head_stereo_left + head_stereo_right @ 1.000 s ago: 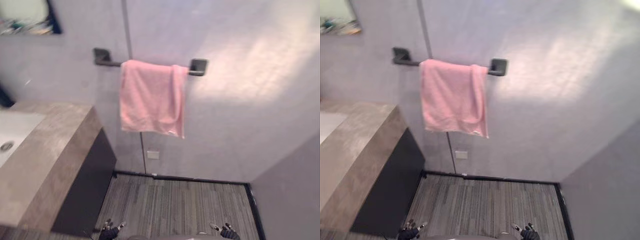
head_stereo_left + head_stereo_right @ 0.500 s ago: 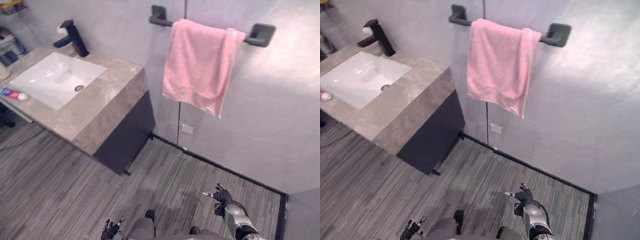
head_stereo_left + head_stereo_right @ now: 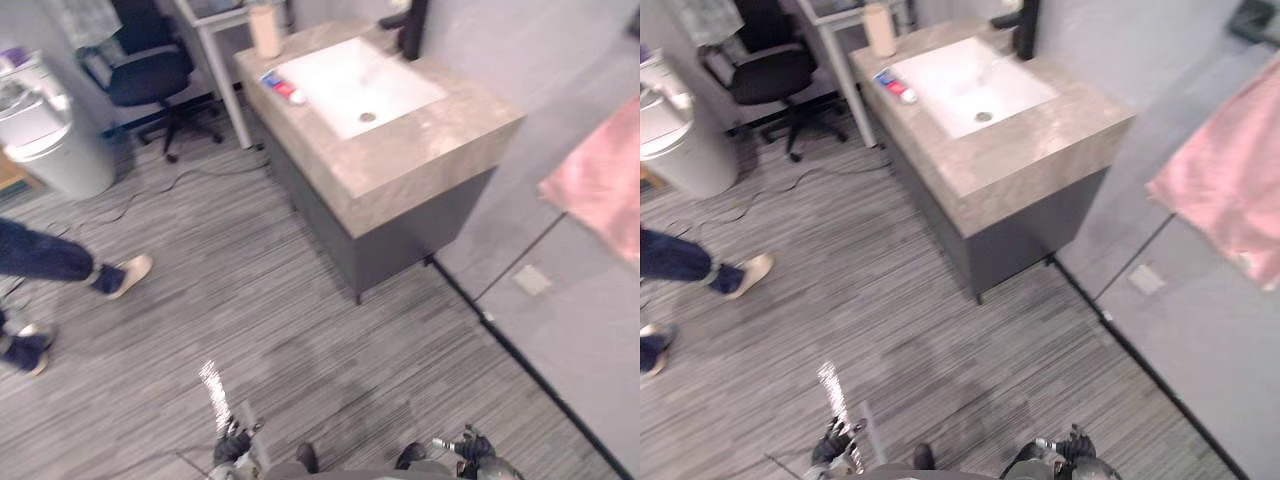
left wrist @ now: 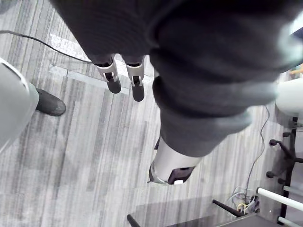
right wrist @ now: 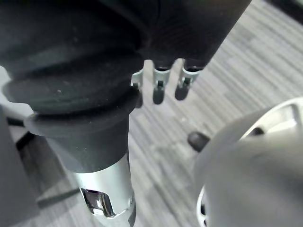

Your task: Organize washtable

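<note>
Fingers [image 4: 112, 75] of our left hand [image 3: 236, 447] hung straight and loose, slightly apart, tips toward the striped floor [image 3: 250, 330], nothing between them. Same story on the right hand [image 3: 472, 446]: its fingers [image 5: 158, 89] dangled in a relaxed row and held nothing. Both hands sat low at our sides, and we read that as arms parked for walking, since nothing was within reach.

And there was the washtable [image 3: 425, 140], well apart from us across the floor, set against the grey wall [image 3: 530, 60]. On its stone top we could see the white basin [image 3: 350, 82] and the black faucet [image 3: 413, 22] behind it. A small red-and-blue tube [image 3: 284, 88] lay just beside the basin, and a beige cup [image 3: 265, 28] stood upright near the counter's end. Those two looked like the things to tidy.

A pink towel [image 3: 600, 190] hung on the wall to the right. A person's legs [image 3: 50, 258] showed at the left edge, so we judged the approach would need care.
</note>
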Controlling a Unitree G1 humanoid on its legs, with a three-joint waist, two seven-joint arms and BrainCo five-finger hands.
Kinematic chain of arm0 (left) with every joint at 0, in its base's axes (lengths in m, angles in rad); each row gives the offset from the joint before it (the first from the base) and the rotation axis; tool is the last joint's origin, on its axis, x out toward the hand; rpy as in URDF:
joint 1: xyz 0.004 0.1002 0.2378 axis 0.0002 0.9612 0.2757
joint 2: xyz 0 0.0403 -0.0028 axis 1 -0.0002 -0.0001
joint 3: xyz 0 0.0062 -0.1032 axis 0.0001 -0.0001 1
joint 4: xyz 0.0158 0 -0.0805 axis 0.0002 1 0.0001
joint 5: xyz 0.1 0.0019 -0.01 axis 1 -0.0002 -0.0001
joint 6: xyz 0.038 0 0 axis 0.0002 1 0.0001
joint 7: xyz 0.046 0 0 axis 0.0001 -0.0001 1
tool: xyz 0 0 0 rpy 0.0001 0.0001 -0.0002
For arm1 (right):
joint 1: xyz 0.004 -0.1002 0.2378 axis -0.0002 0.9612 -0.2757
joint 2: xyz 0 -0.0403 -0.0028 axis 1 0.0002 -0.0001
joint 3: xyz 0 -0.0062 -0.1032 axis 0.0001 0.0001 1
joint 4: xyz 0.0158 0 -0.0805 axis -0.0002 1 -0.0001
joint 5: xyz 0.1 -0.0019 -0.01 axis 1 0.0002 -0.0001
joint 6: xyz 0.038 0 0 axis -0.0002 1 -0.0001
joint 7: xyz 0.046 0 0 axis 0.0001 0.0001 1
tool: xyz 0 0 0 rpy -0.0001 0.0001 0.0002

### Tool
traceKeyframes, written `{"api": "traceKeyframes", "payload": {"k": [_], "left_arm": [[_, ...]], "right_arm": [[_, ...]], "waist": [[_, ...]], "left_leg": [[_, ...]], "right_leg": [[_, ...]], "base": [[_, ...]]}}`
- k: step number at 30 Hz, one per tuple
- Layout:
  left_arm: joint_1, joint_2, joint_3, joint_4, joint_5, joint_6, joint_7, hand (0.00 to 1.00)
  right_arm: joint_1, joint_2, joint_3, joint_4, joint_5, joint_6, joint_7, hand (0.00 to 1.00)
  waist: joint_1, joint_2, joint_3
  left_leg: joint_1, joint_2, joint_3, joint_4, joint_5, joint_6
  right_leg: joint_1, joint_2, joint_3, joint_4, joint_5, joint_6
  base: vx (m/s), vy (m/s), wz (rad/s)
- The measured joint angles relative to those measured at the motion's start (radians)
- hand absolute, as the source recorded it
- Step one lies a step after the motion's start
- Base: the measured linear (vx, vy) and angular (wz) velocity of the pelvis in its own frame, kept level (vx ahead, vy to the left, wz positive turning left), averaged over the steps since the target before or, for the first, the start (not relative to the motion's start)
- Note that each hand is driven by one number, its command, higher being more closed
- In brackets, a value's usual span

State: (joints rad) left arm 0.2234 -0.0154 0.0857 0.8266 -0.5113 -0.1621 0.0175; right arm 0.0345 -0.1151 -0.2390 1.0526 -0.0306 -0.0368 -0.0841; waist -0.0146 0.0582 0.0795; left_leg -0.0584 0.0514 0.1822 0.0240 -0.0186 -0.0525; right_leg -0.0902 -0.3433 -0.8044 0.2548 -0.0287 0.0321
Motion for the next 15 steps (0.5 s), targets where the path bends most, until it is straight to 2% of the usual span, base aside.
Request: {"api": "traceKeyframes", "payload": {"k": [1, 4, 7, 10, 11, 12, 13, 14, 15], "left_arm": [[0.000, 0.025, -0.019, -0.001, 0.010, 0.000, -0.009, 0.00], [0.021, 0.060, -0.050, 0.008, 0.022, 0.002, -0.017, 0.00], [0.033, 0.070, -0.043, 0.008, 0.054, 0.000, -0.015, 0.00], [0.033, 0.080, -0.028, 0.020, 0.093, -0.004, -0.006, 0.00], [0.033, 0.071, 0.009, 0.030, 0.094, -0.008, 0.005, 0.00], [0.034, 0.063, 0.029, 0.034, 0.094, -0.008, 0.007, 0.00], [0.040, 0.040, 0.070, 0.039, 0.096, -0.008, 0.008, 0.00], [0.052, 0.039, 0.118, 0.043, 0.101, -0.007, 0.007, 0.00], [0.064, 0.044, 0.136, 0.043, 0.111, -0.007, 0.008, 0.00]], "right_arm": [[0.000, 0.018, 0.001, -0.001, 0.001, -0.001, 0.001, 0.00], [-0.027, 0.029, 0.005, -0.005, 0.003, 0.000, 0.000, 0.00], [-0.049, 0.025, 0.014, -0.007, -0.003, 0.002, -0.002, 0.00], [-0.017, 0.043, 0.004, -0.017, -0.031, 0.002, 0.001, 0.00], [-0.005, 0.039, 0.001, -0.029, -0.033, 0.001, 0.000, 0.00], [-0.001, 0.039, 0.001, -0.030, -0.032, 0.002, 0.001, 0.00], [0.011, 0.039, 0.000, -0.044, -0.023, 0.002, 0.002, 0.00], [0.028, 0.051, 0.001, -0.056, 0.000, -0.002, 0.003, 0.00], [0.039, 0.060, 0.001, -0.054, 0.009, -0.003, 0.006, 0.00]], "waist": [[0.000, -0.022, 0.000], [0.003, -0.053, 0.021], [0.005, -0.061, 0.061], [-0.005, -0.066, 0.090], [-0.008, -0.069, 0.092], [-0.009, -0.066, 0.091], [-0.012, -0.059, 0.090], [-0.024, -0.071, 0.088], [-0.027, -0.095, 0.078]], "left_leg": [[0.012, -0.028, -0.007, -0.005, 0.007, 0.001], [0.047, -0.075, -0.005, -0.027, 0.020, 0.020], [0.085, -0.105, 0.013, -0.081, 0.044, 0.048], [0.100, -0.109, 0.013, -0.086, 0.043, 0.055], [0.103, -0.105, 0.014, -0.081, 0.042, 0.057], [0.106, -0.102, 0.015, -0.079, 0.040, 0.060], [0.108, -0.091, 0.019, -0.078, 0.048, 0.082], [0.109, -0.087, 0.020, -0.075, 0.056, 0.093], [0.111, -0.093, 0.020, -0.076, 0.056, 0.092]], "right_leg": [[0.007, -0.029, -0.010, 0.025, -0.002, 0.003], [0.019, -0.073, 0.037, 0.034, 0.025, 0.013], [0.022, -0.082, 0.088, 0.013, 0.052, 0.028], [0.024, -0.035, 0.241, -0.013, 0.033, 0.049], [0.015, -0.005, 0.323, -0.010, 0.006, 0.033], [0.014, 0.008, 0.354, -0.003, -0.012, 0.035], [-0.006, 0.030, 0.411, 0.061, -0.048, 0.015], [-0.020, 0.051, 0.462, 0.171, -0.084, 0.022], [-0.016, 0.066, 0.480, 0.167, -0.101, 0.030]], "base": [[-0.12, 0.225, 0.41], [-0.14, 0.182, 0.01], [-0.19, 0.136, -0.23], [-0.20, 0.070, 0.17], [-0.09, 0.007, 0.31], [-0.10, -0.023, 0.37], [-0.06, -0.076, 0.55], [-0.06, -0.108, 0.62], [-0.02, -0.128, 0.51]]}}
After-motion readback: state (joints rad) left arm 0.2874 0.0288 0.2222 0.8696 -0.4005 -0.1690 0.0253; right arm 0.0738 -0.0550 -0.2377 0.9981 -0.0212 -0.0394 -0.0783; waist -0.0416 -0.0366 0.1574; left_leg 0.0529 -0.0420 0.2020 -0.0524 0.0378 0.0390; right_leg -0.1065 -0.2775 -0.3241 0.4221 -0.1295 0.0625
